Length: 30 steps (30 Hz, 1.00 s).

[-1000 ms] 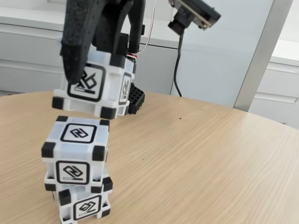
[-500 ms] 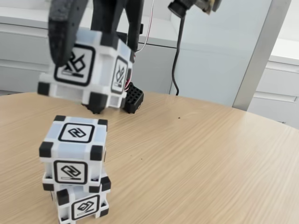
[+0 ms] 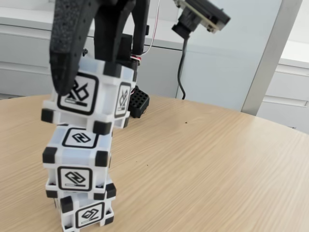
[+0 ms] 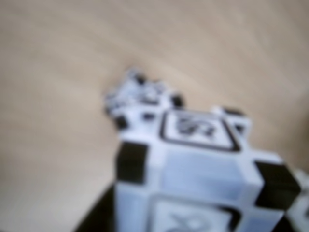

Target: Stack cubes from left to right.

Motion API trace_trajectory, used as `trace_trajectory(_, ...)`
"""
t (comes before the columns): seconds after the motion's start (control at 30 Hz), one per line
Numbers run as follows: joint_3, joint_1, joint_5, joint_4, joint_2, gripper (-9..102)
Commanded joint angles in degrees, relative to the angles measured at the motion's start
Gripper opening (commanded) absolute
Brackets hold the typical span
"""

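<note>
Stacking is at its last step: gripper (image 3: 89, 72), upper left of the fixed view, clamps the third cube (image 3: 89, 99) just over the two-cube stack (image 3: 77, 169) at lower left, slightly tilted. Next it should square up, settle, then let go. Wrist view is blurred.

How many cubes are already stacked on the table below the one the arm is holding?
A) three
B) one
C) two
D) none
C: in the fixed view a middle cube sits on a bottom cube on the table, while the end effector holds the top cube just above them.
</note>
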Motion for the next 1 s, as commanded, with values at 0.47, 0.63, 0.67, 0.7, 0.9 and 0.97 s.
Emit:
trace_trajectory(0.47,-1.8,0.4,-2.7,0.3,0.1,9)
trace_trajectory(0.63,-1.8,0.4,-3.2,0.3,-2.7,9)
trace_trajectory(0.67,-1.8,0.4,-3.3,0.3,-3.4,9)
trace_trajectory(0.7,-1.8,0.4,-3.4,0.3,-4.0,9)
trace_trajectory(0.9,-1.8,0.4,-4.2,0.4,-4.1,9)
trace_trajectory(0.97,-1.8,0.4,-4.4,0.4,-3.7,9)
